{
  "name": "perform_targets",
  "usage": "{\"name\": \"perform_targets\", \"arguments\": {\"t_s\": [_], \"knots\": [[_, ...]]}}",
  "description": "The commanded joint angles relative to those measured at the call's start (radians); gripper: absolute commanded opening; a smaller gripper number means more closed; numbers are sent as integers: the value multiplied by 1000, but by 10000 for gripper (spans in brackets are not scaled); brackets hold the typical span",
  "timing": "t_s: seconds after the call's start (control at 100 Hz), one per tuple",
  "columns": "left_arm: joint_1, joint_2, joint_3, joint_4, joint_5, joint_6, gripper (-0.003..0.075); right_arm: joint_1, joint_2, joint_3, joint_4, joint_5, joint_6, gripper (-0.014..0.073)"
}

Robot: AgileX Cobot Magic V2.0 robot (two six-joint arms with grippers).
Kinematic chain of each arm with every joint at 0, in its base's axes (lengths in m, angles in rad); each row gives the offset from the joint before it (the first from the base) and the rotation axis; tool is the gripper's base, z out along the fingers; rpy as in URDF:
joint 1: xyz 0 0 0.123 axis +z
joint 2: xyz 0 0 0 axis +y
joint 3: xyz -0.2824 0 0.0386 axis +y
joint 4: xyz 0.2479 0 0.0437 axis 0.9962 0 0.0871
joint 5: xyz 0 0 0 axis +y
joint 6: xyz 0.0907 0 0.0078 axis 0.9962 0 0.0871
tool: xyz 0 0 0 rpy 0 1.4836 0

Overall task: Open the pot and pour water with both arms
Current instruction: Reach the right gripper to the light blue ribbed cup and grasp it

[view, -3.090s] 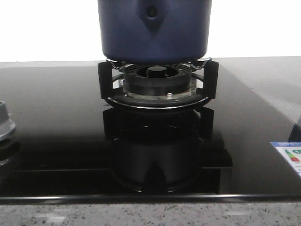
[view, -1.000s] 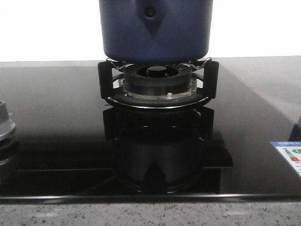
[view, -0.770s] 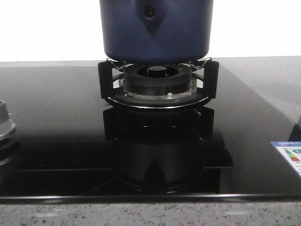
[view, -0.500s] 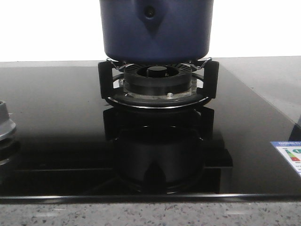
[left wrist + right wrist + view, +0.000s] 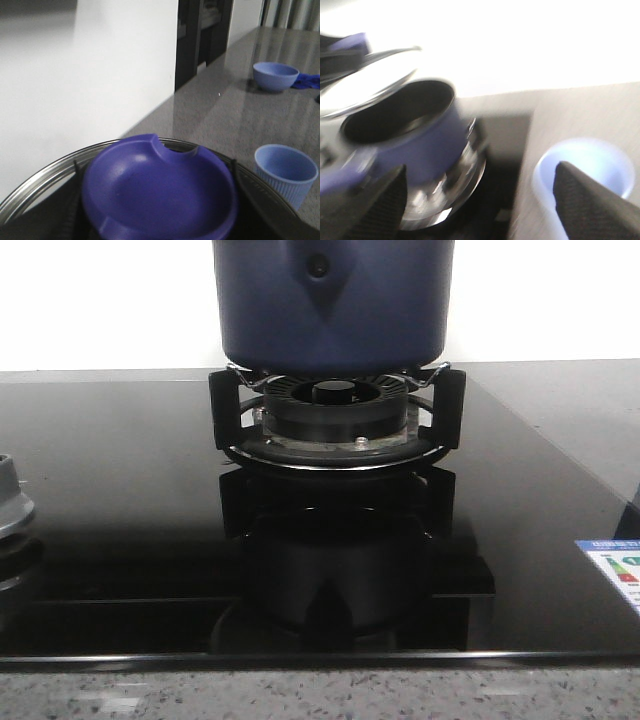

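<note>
- Front view: the pot [image 5: 333, 305] fills the top centre of the frame, its rounded base on the black burner grate [image 5: 336, 420]. A pointed handle mount with a round rivet [image 5: 319, 267] faces the camera. The glossy black hob [image 5: 120, 500] mirrors the grate. A grey burner part [image 5: 10, 502] shows at the left edge. A sticker [image 5: 616, 570] with coloured bars sits at the lower right; its print is too small to read. Neither tool appears here.
- Left wrist view: a blue knob [image 5: 159, 192], notched at its far edge, lies on a lid with a metal rim [image 5: 35, 192] across the bottom. This view shows a ribbed light-blue cup [image 5: 285, 172] at the right on the grey speckled worktop [image 5: 220, 115], and a blue bowl [image 5: 275, 75] in the upper right. Dark fingers [image 5: 75, 195] flank the knob, so the left tool seems pinched on it.
- Right wrist view: blurred. The pot [image 5: 405, 145] stands uncovered at the left, the lifted lid's rim above it, a pale cup [image 5: 582, 172] at the lower right. The right tool [image 5: 485, 200] is spread wide around nothing.
</note>
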Motion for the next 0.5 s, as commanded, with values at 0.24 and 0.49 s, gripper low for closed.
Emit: {"name": "perform_targets", "arguments": {"t_s": [0.24,0.49], "knots": [[43,-224,-36,4,53,-26,206,1,13,-29,-398,-200,-59,545],[43,-289,-36,46,53,-47,206,1,33,7,-413,-189,-57,545]]}}
